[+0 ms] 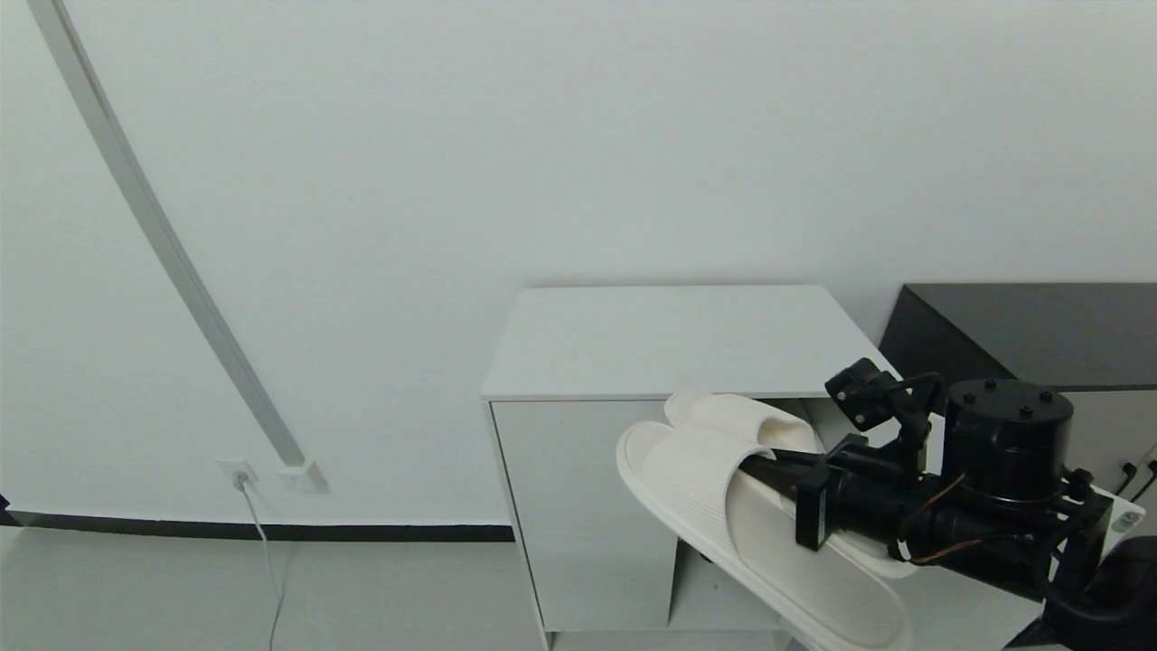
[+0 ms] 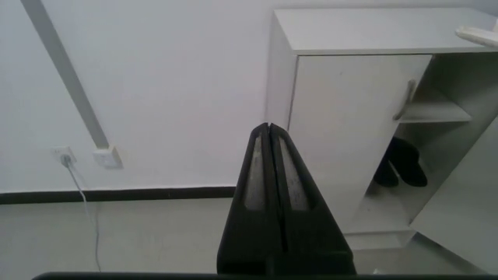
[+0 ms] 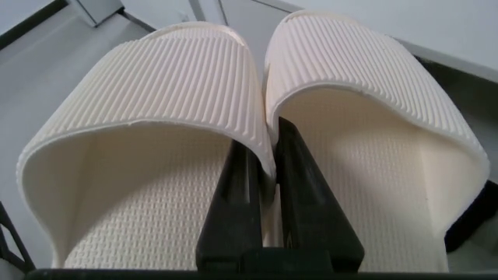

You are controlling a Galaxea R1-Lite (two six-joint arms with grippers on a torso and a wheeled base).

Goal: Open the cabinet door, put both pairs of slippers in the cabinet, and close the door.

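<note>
A pair of white ribbed slippers [image 1: 714, 488] hangs in the air in front of the white cabinet [image 1: 673, 339], toes toward it. My right gripper [image 3: 268, 148] reaches inside them and is shut on the two adjoining inner edges, holding the left slipper [image 3: 148, 117] and the right slipper [image 3: 366, 85] together. In the head view the right gripper [image 1: 757, 467] enters the slippers from the right. The cabinet's left door [image 2: 350, 132] is closed; its right side stands open, with a shelf [image 2: 432, 113] and a dark pair of footwear [image 2: 401, 163] below it. My left gripper [image 2: 268, 132] is shut and empty, some way left of the cabinet.
The open cabinet door [image 2: 467, 210] swings out at the right. A black-topped unit [image 1: 1039, 330] stands to the right of the cabinet. On the wall to the left are a grey conduit [image 1: 163, 235] and a socket with a cable [image 1: 237, 472]. Bare floor lies left of the cabinet.
</note>
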